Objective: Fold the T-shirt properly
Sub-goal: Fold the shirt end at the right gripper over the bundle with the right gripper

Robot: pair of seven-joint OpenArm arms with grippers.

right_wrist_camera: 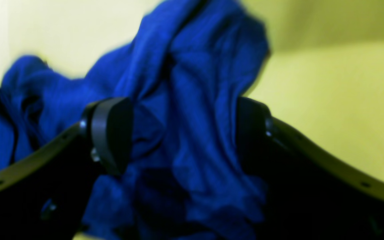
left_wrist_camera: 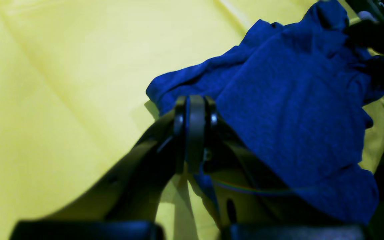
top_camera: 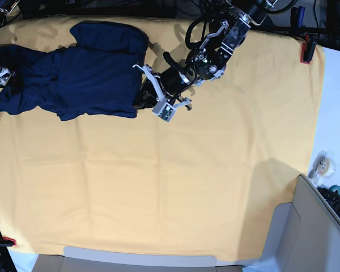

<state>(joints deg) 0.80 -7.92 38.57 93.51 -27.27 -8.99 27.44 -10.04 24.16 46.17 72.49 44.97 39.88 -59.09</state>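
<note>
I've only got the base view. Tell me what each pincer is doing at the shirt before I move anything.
Observer: In the left wrist view, the left pincer is shut, with its tips at the T-shirt's edge. I cannot tell whether any fabric is pinched.
Operator: Now the right one. It's cut off at my frame's edge.
Observer: In the right wrist view, the right pincer is open, with bunched shirt fabric between its jaws.
Operator: Describe the shirt there.
Observer: It is rumpled into folds, not flat, with the yellow cloth behind it.
</note>
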